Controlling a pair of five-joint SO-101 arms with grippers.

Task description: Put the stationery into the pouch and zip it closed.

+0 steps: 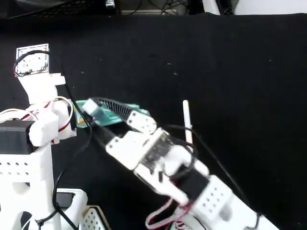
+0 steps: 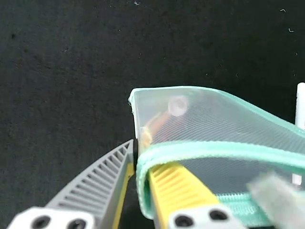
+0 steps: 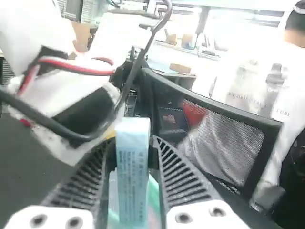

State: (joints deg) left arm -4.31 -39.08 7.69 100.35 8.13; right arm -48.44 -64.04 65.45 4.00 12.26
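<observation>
We're looking down on the black desk [image 1: 230, 72], and two white arms crowd its near side. The left arm [image 1: 41, 127] stands at the left. The right arm [image 1: 182, 177] leans in from the near right corner toward the middle.

Between them sits the translucent mesh pouch with mint-green trim [image 2: 214, 124]. Its long axis runs across the desk from side to side, with one end up at the left arm. That arm's jaws are clamped on this end of the pouch: the grey jaw lies outside the mesh and the yellow jaw is tucked under the trimmed edge.

Through the mesh, at the held end, we make out a thin orange thing [image 2: 155, 125] and a small round whitish thing [image 2: 177, 106]. We cannot tell what either of them is.

Out on the desk, close by the right arm and apart from the pouch, lies a thin white stick [image 1: 186, 120]. Its long axis points straight away from the arms' side toward the far edge.

The right arm's jaws are pressed tight on a pale blue rectangular block [image 3: 132, 176]. The block's long axis runs upright, crosswise to the jaws, and it is held right over the pouch, whose green shows just beneath it.
</observation>
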